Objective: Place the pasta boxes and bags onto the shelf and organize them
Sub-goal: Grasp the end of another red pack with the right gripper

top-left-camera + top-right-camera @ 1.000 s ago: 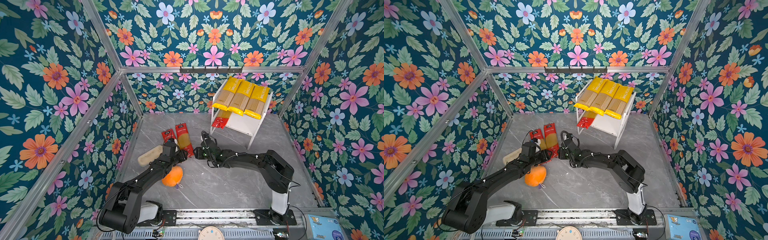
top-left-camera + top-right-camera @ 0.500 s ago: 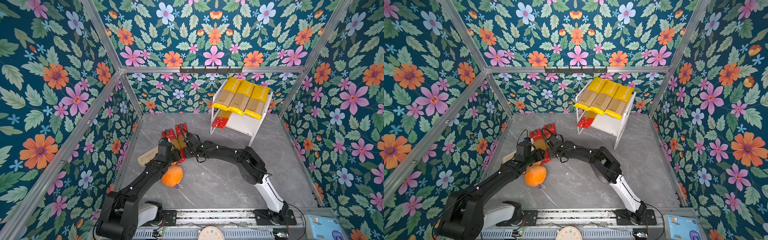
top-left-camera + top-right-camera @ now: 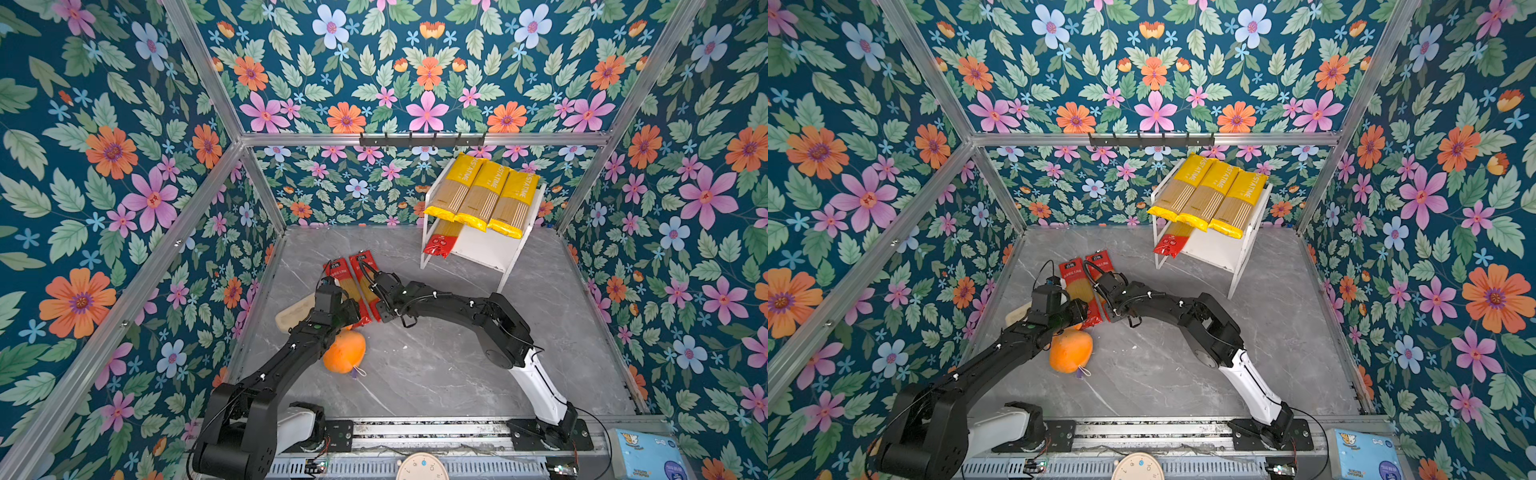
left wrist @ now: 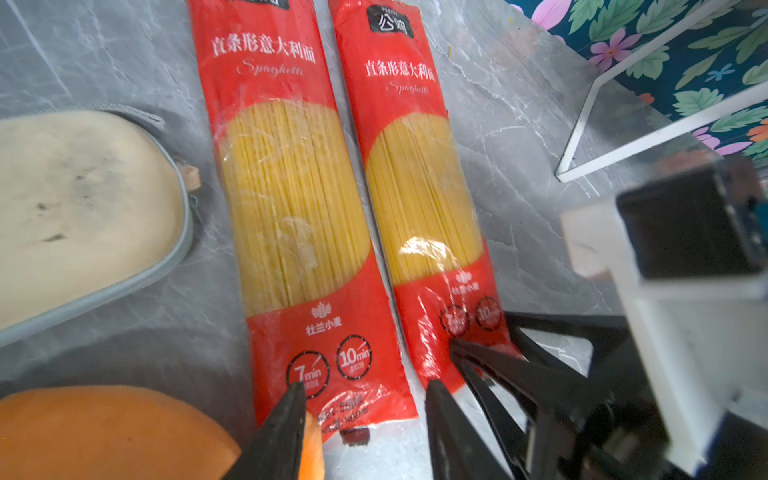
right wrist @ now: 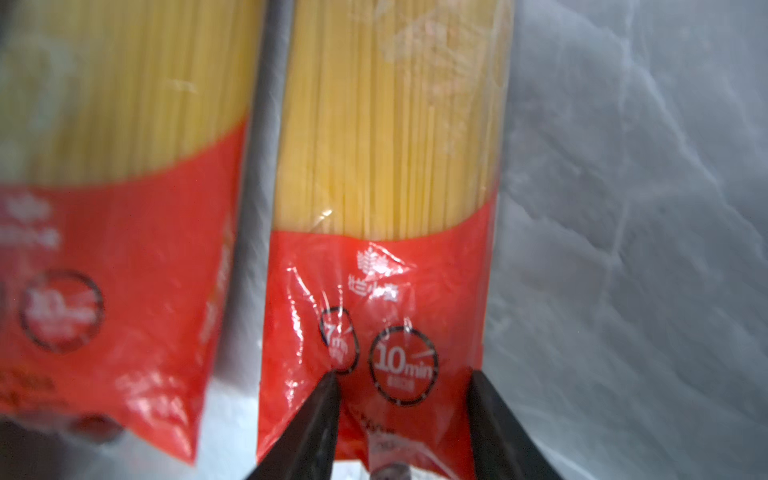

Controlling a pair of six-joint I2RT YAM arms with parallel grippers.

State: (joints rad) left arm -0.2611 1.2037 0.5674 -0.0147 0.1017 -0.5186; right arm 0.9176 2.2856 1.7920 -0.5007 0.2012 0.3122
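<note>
Newly reached across, the right gripper (image 5: 405, 374) straddles one red spaghetti pack (image 5: 386, 145), the left gripper (image 4: 365, 386) hovers above the neighbouring pack (image 4: 291, 208); jaws apart, grips unconfirmed; lift toward shelf (image 3: 486, 249) likely next.

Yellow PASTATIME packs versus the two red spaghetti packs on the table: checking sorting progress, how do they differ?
Yellow PASTATIME packs lie atop the shelf; red spaghetti packs lie on the tabletop. Yellow packs show brownish noodles; red packs bright yellow. The left gripper and right gripper each sit over a red pack's end; none is near the yellow packs. All are long, flat, side by side.
</note>
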